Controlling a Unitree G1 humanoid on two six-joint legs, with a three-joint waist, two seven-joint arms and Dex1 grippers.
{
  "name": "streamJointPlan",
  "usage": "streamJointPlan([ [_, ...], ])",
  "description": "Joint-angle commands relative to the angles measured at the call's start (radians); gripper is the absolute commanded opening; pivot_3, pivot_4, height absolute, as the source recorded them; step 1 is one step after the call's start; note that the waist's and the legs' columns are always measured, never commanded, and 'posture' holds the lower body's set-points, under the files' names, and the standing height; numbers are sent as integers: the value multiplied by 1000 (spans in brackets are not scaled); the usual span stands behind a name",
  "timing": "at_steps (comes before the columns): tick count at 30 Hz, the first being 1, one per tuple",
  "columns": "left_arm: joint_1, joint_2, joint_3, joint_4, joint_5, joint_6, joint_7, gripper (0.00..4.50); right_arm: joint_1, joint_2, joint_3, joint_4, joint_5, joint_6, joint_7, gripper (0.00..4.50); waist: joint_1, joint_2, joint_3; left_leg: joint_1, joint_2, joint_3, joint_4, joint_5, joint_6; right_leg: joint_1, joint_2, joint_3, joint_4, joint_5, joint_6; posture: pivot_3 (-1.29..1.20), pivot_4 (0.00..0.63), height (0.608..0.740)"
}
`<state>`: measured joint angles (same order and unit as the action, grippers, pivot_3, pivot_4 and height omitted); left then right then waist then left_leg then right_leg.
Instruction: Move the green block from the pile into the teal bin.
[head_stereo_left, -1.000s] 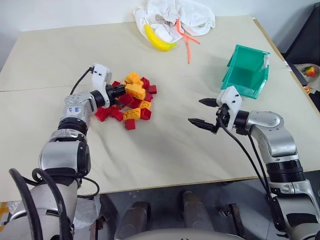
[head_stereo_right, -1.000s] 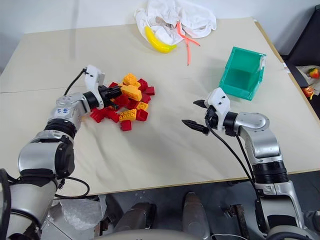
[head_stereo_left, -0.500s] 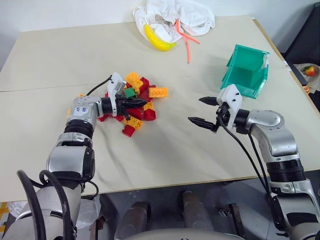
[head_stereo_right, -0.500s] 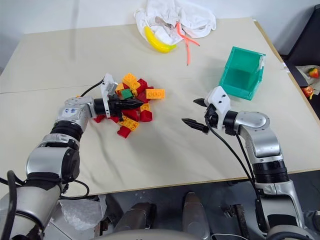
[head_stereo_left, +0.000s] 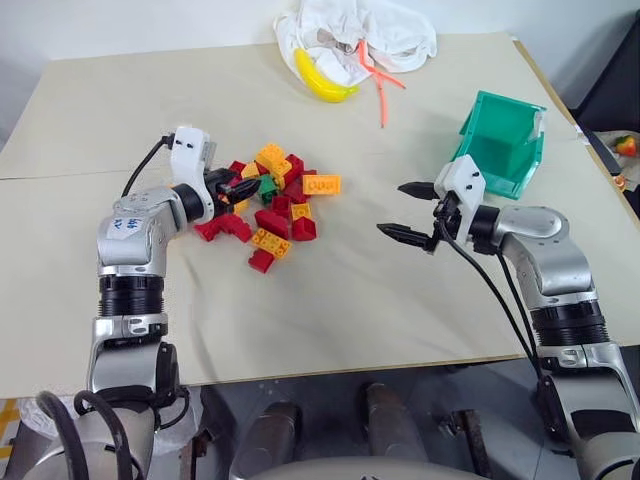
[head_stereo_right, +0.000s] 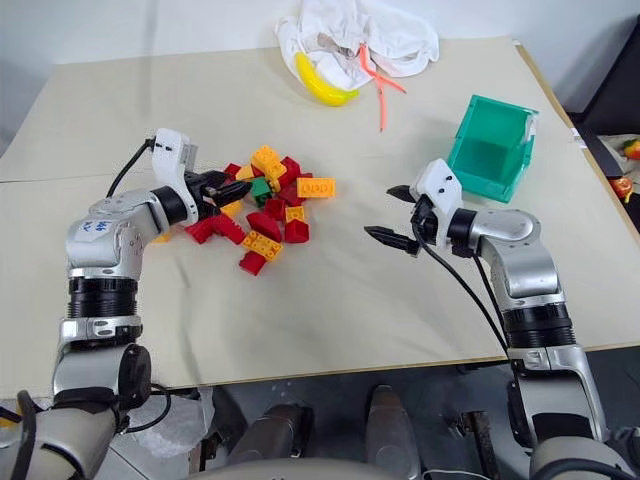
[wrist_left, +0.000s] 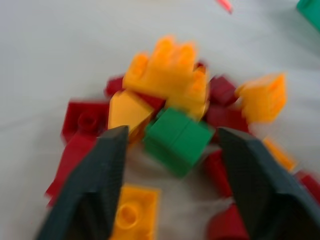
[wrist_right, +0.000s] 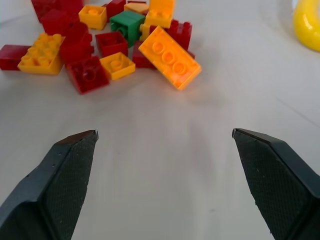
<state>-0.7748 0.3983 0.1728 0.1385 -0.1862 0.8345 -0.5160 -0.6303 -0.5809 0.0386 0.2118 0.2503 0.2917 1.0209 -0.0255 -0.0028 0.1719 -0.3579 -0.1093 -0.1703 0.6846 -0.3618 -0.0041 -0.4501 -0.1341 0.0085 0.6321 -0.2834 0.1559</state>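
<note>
The green block (head_stereo_left: 266, 184) lies in the pile (head_stereo_left: 268, 203), just past the released left claw (head_stereo_left: 240, 189) at its 3 o'clock, while the released right claw (head_stereo_left: 412, 212) hovers well apart.

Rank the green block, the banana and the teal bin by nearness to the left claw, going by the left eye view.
1. green block: right at the left claw's tips, in the pile.
2. banana: far edge of the table, beyond the pile.
3. teal bin: across the table, on the right.
</note>
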Motion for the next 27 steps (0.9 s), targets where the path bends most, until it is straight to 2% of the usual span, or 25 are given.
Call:
streamJointPlan([
  [1,15,-19,-48,-138,-3,98,63,4244,-34,-25,-1,20,-3,-28,40,4500,-1,0,0,0,0,0,0,0,0,0,0,0,0,0,0,0,150,740],
  [2,12,-27,-64,-141,5,103,80,4475,-44,-25,0,38,-9,-38,44,4500,-1,0,0,0,0,0,0,0,0,0,0,0,0,0,0,0,150,740],
  [6,-37,-33,-130,-82,42,86,117,4475,-71,-18,0,77,-20,-56,52,4500,-3,0,0,0,1,1,0,0,0,0,1,0,0,0,0,0,150,740],
  [15,-285,-83,-188,304,124,79,228,4475,-67,-19,-2,72,-23,-56,53,4500,0,0,0,0,0,1,0,0,0,0,0,0,0,0,0,0,150,740],
  [21,-402,-91,-258,470,144,166,177,4475,-50,-42,-15,45,-21,-37,46,4500,-1,0,0,0,0,1,0,0,0,0,0,0,-1,0,0,0,150,740],
  [27,-437,-97,-264,489,125,332,151,4475,-36,-60,-20,23,-18,-22,43,4500,-2,0,0,0,0,1,0,0,0,0,0,0,0,0,0,0,150,740],
])
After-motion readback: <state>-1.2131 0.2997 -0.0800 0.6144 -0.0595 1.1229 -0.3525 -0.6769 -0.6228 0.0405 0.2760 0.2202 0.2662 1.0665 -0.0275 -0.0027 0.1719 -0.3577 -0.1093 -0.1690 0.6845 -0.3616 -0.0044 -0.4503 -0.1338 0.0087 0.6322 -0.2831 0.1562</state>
